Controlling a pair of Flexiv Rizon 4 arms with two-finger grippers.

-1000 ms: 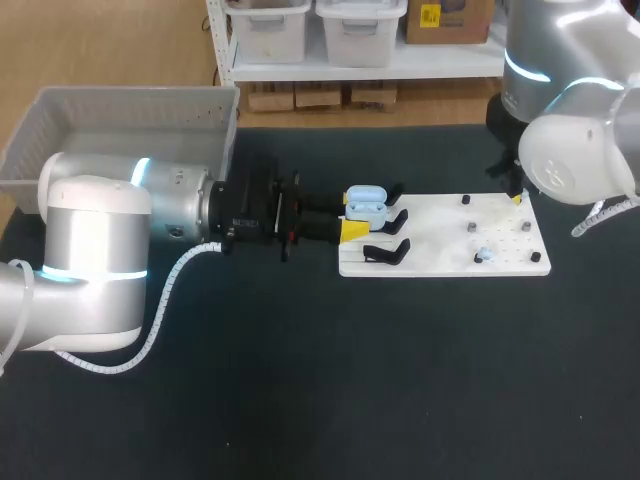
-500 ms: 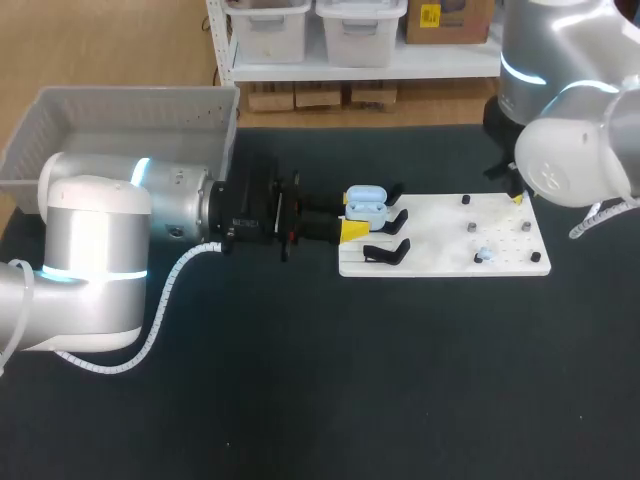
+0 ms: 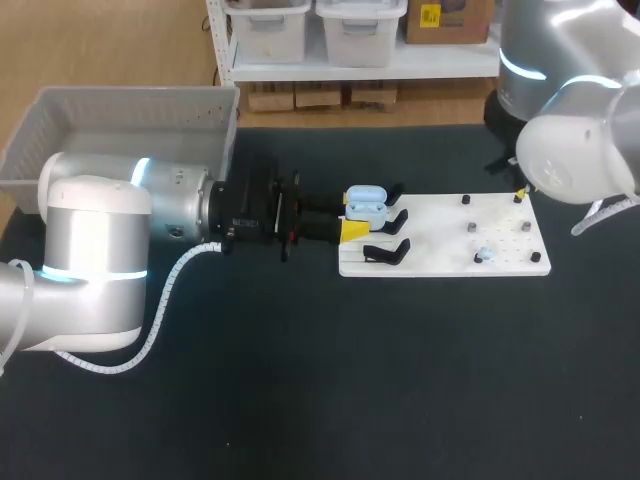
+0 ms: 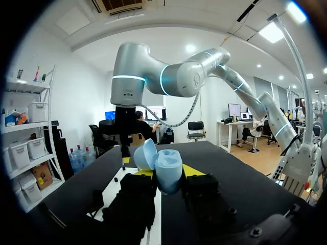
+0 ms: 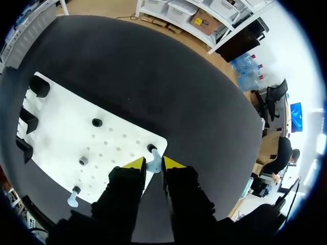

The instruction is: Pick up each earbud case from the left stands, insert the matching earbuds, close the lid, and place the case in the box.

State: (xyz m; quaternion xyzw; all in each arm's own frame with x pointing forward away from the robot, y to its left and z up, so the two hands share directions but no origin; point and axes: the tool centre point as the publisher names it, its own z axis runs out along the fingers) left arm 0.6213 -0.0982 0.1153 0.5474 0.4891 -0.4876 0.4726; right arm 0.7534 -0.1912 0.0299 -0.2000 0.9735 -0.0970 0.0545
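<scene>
So the left end effector (image 4: 167, 172) is clamped on the open light blue earbud case (image 4: 168, 164). The lid's flipped up and the cavities face up between its tips. The right end effector (image 5: 153, 164) has its yellow tips pinched on a light blue earbud (image 5: 153, 161) right by the corner peg (image 5: 151, 148) of the white peg board (image 5: 61, 127). I can't tell if the bud is clear of the peg.

My take: pull it straight off along the peg so it doesn't twist in the pinch. Then line it up over the matching cavity before pushing in, while the left arm just holds steady.

The second earbud (image 5: 73, 200) sits on its peg well off to the side of the right end effector. The grey box (image 3: 130, 97) is back behind the left one.
</scene>
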